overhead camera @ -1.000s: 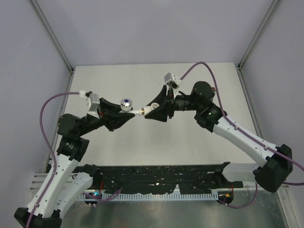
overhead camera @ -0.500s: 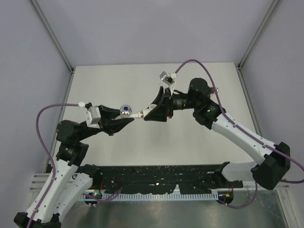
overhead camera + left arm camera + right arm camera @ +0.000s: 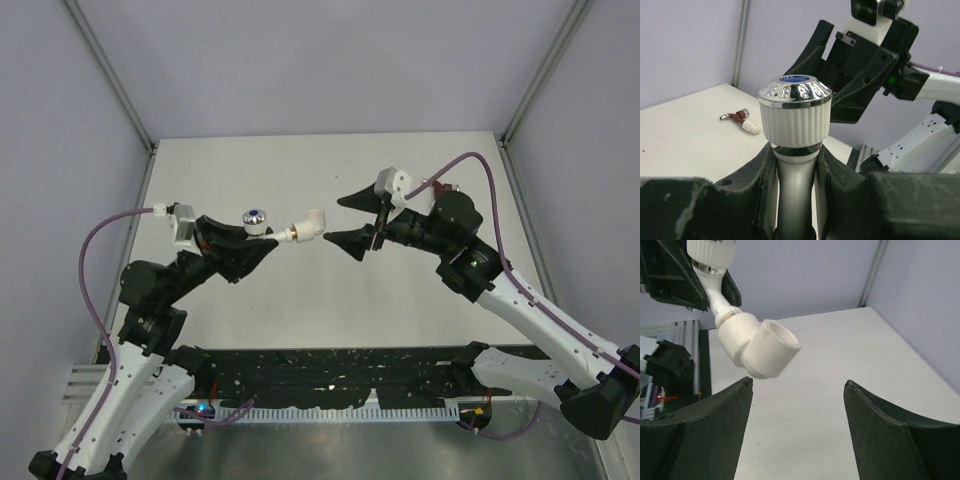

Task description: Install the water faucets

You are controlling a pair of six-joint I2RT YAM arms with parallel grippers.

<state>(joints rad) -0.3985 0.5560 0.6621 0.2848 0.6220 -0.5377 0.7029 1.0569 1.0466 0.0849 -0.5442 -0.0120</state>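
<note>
My left gripper [image 3: 262, 238] is shut on the white faucet [image 3: 272, 232], held above the table with its silvery blue-dotted knob [image 3: 255, 217] up. In the left wrist view [image 3: 794, 157] the fingers clamp the faucet's stem [image 3: 794, 190] under the knob [image 3: 795, 112]. A white elbow fitting [image 3: 308, 225] sits on the faucet's threaded end. My right gripper [image 3: 336, 220] is open, just right of the elbow and not touching it. In the right wrist view [image 3: 797, 382] the elbow [image 3: 762, 347] hangs above the left finger. The dark red faucet [image 3: 741, 116] lies on the table with a white piece on its end.
The white table [image 3: 420, 290] has grey walls on three sides, with metal corner posts [image 3: 110, 80]. A black rail [image 3: 330, 375] runs along the near edge by the arm bases. Purple cables [image 3: 100, 240] loop off both wrists.
My right gripper has let go of the elbow fitting, opened and drawn back to the right. The left gripper still holds the white faucet, now with the elbow on its end.
</note>
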